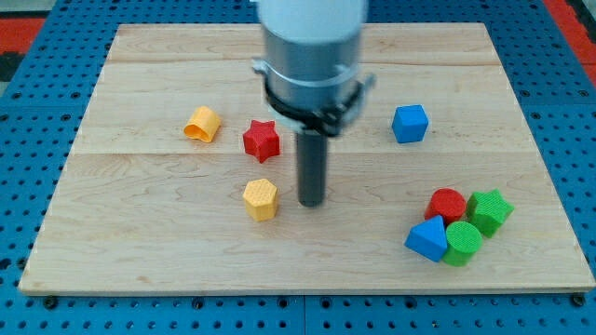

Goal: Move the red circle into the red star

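Observation:
The red circle [447, 204] sits at the view's lower right in a tight cluster with other blocks. The red star [262, 140] lies left of centre. My tip [311, 203] rests on the board near the centre, below and right of the red star and just right of the yellow hexagon [262, 198]. The tip is far to the left of the red circle and touches no block.
A green star [490, 210], a green circle [463, 243] and a blue triangle [427, 238] crowd the red circle. A blue cube [410, 123] lies at the upper right. A yellow arch-like block [202, 123] lies left of the red star. The wooden board [140, 233] ends at a blue pegboard surround.

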